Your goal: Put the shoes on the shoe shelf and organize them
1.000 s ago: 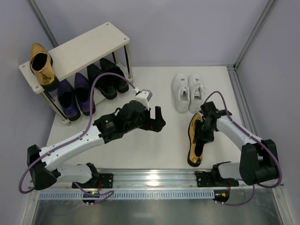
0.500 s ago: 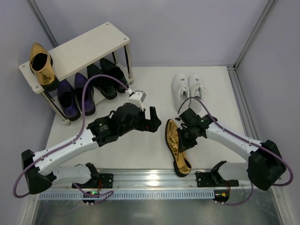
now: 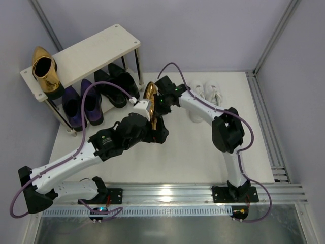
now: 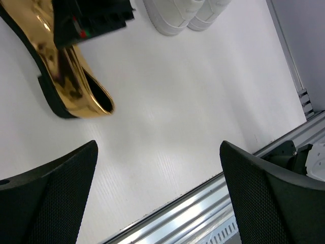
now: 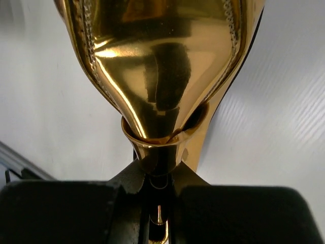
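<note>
Gold showed in two places. One gold loafer [image 3: 44, 71] stood at the left end of the shoe shelf's [image 3: 96, 48] top board. A second gold loafer [image 3: 151, 96] was clamped at the front rim of its opening by the right gripper [image 5: 160, 173], its jaws pinched narrow on it. That shoe hung just off the shelf's right end, towards the bench's [image 3: 193, 152] far left corner; we could not tell whether it touched the surface. The left gripper [image 4: 158, 152] stood wide, holding nothing, just beside the shoe on its near side. Purple shoes [image 3: 81, 104] and black shoes [image 3: 116, 87] filled the lower tier. White sneakers [image 3: 212, 92] sat by the far edge, partly behind the right arm [image 3: 198, 107]. Bare white bench ran from them to the near-edge rail [image 3: 167, 192] and the right edge.
</note>
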Controlling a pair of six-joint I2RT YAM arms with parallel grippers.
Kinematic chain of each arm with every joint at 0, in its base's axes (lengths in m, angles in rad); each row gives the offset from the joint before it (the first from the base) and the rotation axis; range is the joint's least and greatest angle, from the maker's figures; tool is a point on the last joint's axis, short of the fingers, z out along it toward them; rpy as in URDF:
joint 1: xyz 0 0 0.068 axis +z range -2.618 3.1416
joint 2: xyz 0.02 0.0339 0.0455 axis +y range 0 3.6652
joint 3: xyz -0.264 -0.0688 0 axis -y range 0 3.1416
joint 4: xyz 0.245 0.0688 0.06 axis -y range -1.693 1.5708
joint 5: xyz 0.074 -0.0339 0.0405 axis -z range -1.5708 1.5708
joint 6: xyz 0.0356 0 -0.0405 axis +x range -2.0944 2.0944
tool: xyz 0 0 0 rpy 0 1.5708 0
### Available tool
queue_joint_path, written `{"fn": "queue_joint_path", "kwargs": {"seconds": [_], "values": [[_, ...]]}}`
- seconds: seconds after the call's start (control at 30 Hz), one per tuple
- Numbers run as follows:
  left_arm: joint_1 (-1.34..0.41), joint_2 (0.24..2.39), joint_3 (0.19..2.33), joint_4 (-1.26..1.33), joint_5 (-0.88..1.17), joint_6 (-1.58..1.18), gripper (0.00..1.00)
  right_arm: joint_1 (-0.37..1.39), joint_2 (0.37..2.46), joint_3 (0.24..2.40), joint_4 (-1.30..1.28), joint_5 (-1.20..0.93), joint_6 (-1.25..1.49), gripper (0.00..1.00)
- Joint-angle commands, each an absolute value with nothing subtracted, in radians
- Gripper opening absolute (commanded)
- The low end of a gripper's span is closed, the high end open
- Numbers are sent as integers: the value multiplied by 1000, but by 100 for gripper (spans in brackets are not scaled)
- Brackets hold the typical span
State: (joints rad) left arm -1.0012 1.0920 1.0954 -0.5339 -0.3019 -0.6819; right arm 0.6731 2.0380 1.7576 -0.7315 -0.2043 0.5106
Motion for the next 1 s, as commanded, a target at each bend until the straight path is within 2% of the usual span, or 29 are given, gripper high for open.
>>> {"fn": "queue_joint_path", "kwargs": {"seconds": [0.0,0.13,0.27,0.3,0.4,0.43,0.5,0.53,0.73,0.97], "values": [[-1008,1063,1088,-551,-345,-699,100,641,2120,1980,-755,-114,552,4],[-1011,1089,1080,-555,-350,-695,100,611,2169,2054,-761,-66,583,4],[-1014,1135,1063,-526,-322,-693,100,601,2137,2022,-755,-57,589,4],[-1015,1143,1057,-506,-319,-692,100,601,2126,1996,-750,-57,592,7],[-1019,1180,1052,-482,-331,-675,100,600,2086,1950,-735,-78,589,32],[-1020,1189,1054,-468,-339,-667,100,600,2076,1942,-732,-81,586,50],[-1025,1221,1063,-460,-385,-641,100,600,2030,1919,-727,-100,581,73],[-1029,1230,1071,-450,-412,-631,100,600,2010,1910,-715,-109,572,97],[-1051,1293,1052,-338,-626,-526,100,594,1827,1844,-678,-164,523,97],[-1054,1420,974,-180,-876,-515,100,528,1563,1619,-667,-103,454,97]]}}
